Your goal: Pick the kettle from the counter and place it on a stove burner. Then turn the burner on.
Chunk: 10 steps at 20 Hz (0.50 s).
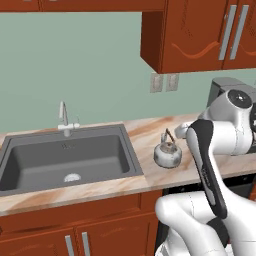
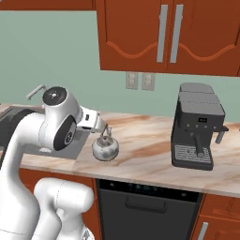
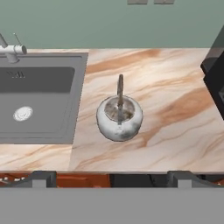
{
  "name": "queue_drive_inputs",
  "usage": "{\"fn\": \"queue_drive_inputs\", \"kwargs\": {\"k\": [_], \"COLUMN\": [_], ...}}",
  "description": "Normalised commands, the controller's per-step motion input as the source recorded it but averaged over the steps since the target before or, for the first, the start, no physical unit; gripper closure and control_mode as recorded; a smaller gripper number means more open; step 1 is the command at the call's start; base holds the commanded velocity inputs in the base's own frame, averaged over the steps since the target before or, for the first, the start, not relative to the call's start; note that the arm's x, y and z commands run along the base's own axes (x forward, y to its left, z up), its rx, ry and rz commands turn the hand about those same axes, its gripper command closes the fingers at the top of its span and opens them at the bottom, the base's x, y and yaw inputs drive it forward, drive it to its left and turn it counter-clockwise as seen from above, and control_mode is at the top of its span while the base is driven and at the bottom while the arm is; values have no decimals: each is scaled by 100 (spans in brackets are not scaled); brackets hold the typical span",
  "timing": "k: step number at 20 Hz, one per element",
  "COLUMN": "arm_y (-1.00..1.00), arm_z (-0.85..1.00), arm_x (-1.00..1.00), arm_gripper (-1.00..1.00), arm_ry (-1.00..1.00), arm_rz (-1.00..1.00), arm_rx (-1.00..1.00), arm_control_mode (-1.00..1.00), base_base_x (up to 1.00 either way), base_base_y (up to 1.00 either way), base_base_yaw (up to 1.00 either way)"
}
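Hand view is looking down at the kettle (image 3: 119, 118), which is sitting upright on the counter (image 3: 175, 109), just right of the sink (image 3: 39, 98) and touching nothing else. Its thin handle is standing up edge-on, so it's reading as a single dark line, and I can't really make out the spout from here. The gripper (image 3: 111, 179) is hanging well above and short of the kettle, jaws standing wide apart with nothing between them; just the two tips are poking in at the bottom. The faucet (image 3: 11, 49) is getting cropped at the top left, and a dark machine's edge is cutting in on the right. In the right base view that's a coffee machine (image 2: 197, 126), well apart from the kettle (image 2: 105, 147). In the left base view the arm is covering the counter right of the kettle (image 1: 167, 154).
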Motion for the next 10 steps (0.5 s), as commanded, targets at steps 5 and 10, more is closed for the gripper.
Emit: {"fn": "queue_drive_inputs", "kwargs": {"k": [5, 10], "arm_y": [-7, 0], "arm_z": [-8, -1], "arm_x": [7, 0], "arm_gripper": [-100, -100], "arm_ry": [0, 0], "arm_rz": [3, 0], "arm_rx": [0, 1], "arm_control_mode": [-100, -100], "base_base_x": [0, 0], "base_base_y": [0, 0], "base_base_yaw": [0, 0]}}
